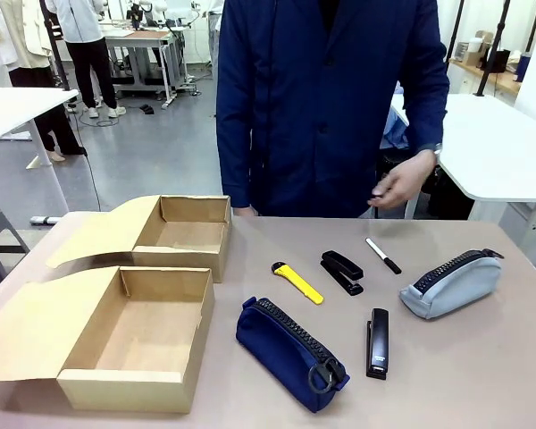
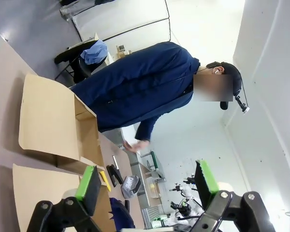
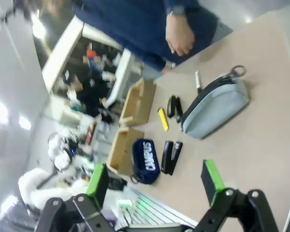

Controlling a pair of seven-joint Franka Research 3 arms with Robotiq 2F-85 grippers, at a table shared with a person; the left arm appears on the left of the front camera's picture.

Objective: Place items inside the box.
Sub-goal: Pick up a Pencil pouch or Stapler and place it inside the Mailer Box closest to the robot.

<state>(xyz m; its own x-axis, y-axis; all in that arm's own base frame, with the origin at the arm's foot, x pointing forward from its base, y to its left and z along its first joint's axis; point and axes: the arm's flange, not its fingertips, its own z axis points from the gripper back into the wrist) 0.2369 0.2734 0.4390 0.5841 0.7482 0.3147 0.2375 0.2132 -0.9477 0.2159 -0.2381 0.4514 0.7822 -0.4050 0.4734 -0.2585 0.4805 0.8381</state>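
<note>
Green-padded left gripper agape, aloft | right gripper agape, aloft

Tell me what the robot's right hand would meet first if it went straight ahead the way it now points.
Probably the black stapler lying beside the navy CAMPUS pouch, though depth is hard to judge here.

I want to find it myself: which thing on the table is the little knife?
On the table, find the dark blue pouch near the middle. Just beyond it, left of a tilted black stapler, lies the knife. It is the only yellow thing there, small and slim with a black tip.
</note>
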